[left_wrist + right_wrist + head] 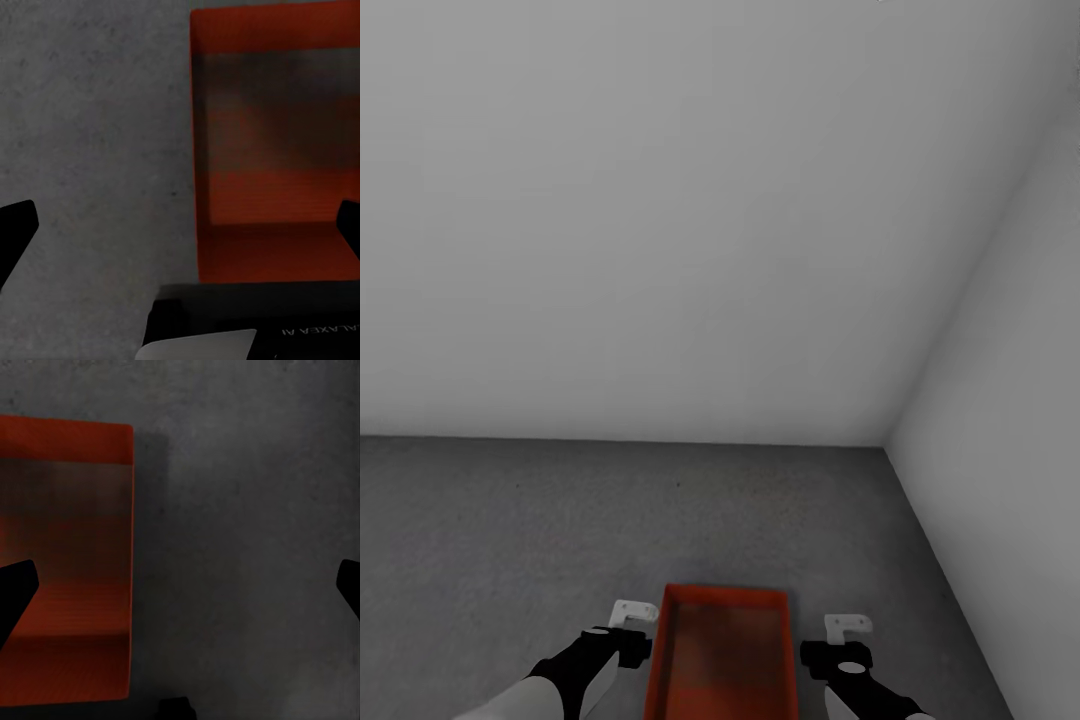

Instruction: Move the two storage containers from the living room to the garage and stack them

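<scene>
Sitting on floor (510,520): storage container (725,655), low between both arms, near the garage corner.
Left gripper (180,225): spread wide, one fingertip (349,225) over the container's inside.
Right gripper (180,585): wide apart too, straddling its wall.
Head view: pale walls (660,200) meeting at right.
</scene>
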